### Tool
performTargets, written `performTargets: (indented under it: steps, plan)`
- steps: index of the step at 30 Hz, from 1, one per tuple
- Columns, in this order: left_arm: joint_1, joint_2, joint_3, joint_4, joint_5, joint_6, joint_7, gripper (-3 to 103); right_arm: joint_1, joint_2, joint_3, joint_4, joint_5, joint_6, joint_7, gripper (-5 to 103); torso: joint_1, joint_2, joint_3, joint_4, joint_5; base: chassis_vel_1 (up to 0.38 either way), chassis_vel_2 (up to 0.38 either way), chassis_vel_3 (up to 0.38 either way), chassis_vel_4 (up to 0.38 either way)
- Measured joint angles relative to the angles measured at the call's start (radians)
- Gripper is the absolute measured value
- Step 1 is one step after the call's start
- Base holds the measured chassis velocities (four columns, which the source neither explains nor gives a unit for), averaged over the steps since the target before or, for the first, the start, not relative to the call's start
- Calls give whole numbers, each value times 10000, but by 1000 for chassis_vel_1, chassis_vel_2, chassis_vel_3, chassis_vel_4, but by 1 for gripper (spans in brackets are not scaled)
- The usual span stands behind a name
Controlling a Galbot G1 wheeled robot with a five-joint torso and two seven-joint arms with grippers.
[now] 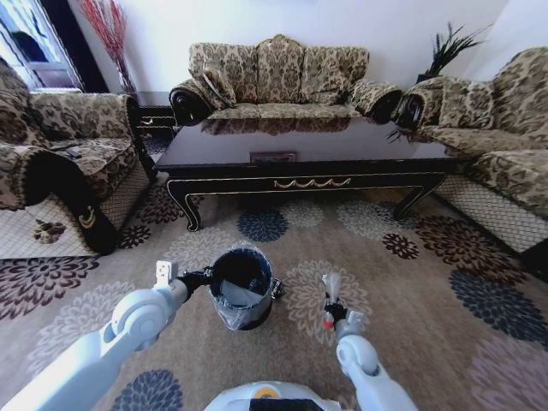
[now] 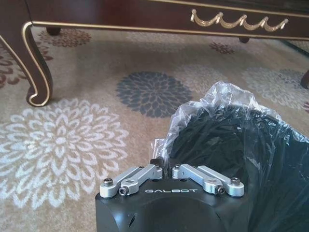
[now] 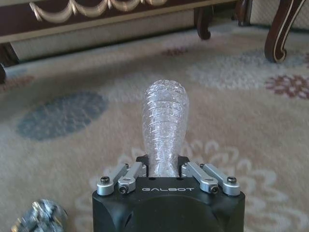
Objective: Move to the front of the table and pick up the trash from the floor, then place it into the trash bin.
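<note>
The clear plastic bottle (image 1: 330, 288) with its red cap (image 1: 328, 324) is lifted off the floor (image 1: 428, 300), and my right gripper (image 1: 334, 310) is shut on it, right of the trash bin (image 1: 241, 287). In the right wrist view the ribbed bottle (image 3: 165, 125) stands out from between the fingers of the right gripper (image 3: 164, 166). My left gripper (image 1: 202, 278) is shut on the bin's left rim; the left wrist view has this left gripper (image 2: 161, 166) pinching the shiny bag liner (image 2: 212, 104) of the trash bin (image 2: 227, 159). A crumpled silvery ball (image 3: 41, 216) lies on the carpet beside the right gripper. The table (image 1: 308, 181) stands ahead.
Sofas flank the table: one at the left (image 1: 68, 163), one behind it (image 1: 278, 81), one at the right (image 1: 505, 137). Curved table legs (image 2: 36, 72) come down to the carpet ahead. Open carpet spreads between the bin and the table front.
</note>
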Motion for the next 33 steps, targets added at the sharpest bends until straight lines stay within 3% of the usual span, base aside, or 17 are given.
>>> performTargets:
  steps: [8, 16, 21, 25, 33]
  plan:
    - [-534, -186, 653, 161, 1, 102, -55, 3, -391, -610, 266, 1946, 428, -22, -165, 26, 0, 0, 0, 1, -2, 0, 0, 0, 0]
    - [-2275, -182, 2461, 794, -272, 189, -431, 3, -1053, -1175, 524, 3853, 504, -81, -414, 26, 0, 0, 0, -1, 2, 0, 0, 0, 0]
    - [-3251, -776, 3525, 1262, -450, 248, -871, 3, -1238, -1535, 684, 4977, 992, -283, -672, 26, 0, -1, 0, 2, -1, 0, 0, 0, 0]
    - [-3495, -966, 3796, 1370, -484, 251, -973, 3, -1353, -1628, 674, 5216, 999, -286, -806, 26, 0, 0, 0, 1, 0, 0, 0, 0, 0]
    - [-4899, -1883, 5678, 2115, -557, 238, -1235, 3, -1903, -1887, 540, 5841, 1157, -426, -1180, 26, -1, 0, 1, -2, -1, 0, 0, 0, 0]
